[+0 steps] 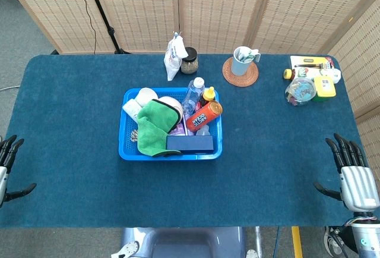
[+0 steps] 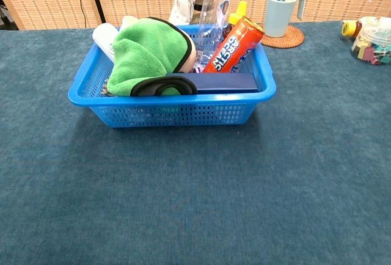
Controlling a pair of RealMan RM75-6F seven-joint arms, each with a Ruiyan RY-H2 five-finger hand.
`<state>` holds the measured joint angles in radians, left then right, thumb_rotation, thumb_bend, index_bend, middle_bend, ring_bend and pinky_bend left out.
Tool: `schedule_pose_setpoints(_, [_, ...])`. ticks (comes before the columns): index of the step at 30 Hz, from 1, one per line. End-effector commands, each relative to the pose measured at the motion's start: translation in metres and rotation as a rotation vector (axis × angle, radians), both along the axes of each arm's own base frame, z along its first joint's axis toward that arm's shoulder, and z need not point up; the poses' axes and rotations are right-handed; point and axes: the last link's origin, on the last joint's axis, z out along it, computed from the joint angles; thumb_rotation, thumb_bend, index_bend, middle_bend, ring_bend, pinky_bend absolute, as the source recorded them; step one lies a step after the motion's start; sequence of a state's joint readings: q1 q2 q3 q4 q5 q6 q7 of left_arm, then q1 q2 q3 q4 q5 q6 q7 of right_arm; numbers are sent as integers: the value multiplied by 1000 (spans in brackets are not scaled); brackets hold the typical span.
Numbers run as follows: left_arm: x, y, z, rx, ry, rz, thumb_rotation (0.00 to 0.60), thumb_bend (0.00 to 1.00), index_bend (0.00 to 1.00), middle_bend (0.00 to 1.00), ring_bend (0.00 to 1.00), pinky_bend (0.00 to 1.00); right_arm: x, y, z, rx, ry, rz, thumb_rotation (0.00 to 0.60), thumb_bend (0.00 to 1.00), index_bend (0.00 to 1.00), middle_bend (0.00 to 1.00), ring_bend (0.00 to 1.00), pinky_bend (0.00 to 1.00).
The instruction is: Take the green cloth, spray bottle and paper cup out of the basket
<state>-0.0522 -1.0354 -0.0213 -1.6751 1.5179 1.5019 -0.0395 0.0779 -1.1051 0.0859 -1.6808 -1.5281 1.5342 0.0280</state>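
Note:
A blue basket (image 1: 122, 134) (image 2: 177, 111) stands mid-table. A green cloth (image 1: 154, 126) (image 2: 148, 54) with black trim lies heaped on its left half. At the basket's back stands a clear bottle with a white cap (image 1: 193, 94) (image 2: 214, 14), next to a yellow-capped bottle (image 1: 208, 95). Behind the cloth, at the back left, shows a white cup-like thing (image 1: 145, 97) (image 2: 105, 35). An orange can (image 1: 204, 116) (image 2: 233, 45) leans over a dark blue box (image 1: 190, 144) (image 2: 223, 82). My left hand (image 1: 7, 166) and right hand (image 1: 354, 175) hover above the table's side edges, fingers spread, holding nothing.
Behind the basket are a white bag (image 1: 173, 56) and a dark jar (image 1: 189, 60). A mug on a round coaster (image 1: 242, 62) (image 2: 278, 14) stands to the back right. Small containers and boxes (image 1: 312, 79) cluster at the far right. Woven screens close off the back.

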Motion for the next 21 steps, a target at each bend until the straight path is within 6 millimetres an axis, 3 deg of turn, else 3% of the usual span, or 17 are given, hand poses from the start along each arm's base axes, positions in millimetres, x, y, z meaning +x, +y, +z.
schedule_pose_setpoints(1, [0, 0, 0, -2, 0, -1, 600, 75, 0, 0, 0, 0, 0, 0, 0, 2, -1, -9, 600, 0, 0, 0, 0, 0])
schedule_pose_setpoints(11, [6, 6, -3, -16, -1, -30, 600, 75, 0, 0, 0, 0, -2, -1, 1, 2, -5, -25, 600, 0, 0, 0, 0, 0])
schedule_pose_setpoints(16, [26, 27, -3, -44, 16, -121, 600, 75, 0, 0, 0, 0, -2, -3, 3, -5, -12, -34, 600, 0, 0, 0, 0, 0])
schedule_pose_setpoints(21, [59, 60, -7, -97, 49, -220, 600, 75, 0, 0, 0, 0, -3, -4, 5, -12, -17, -42, 600, 0, 0, 0, 0, 0])
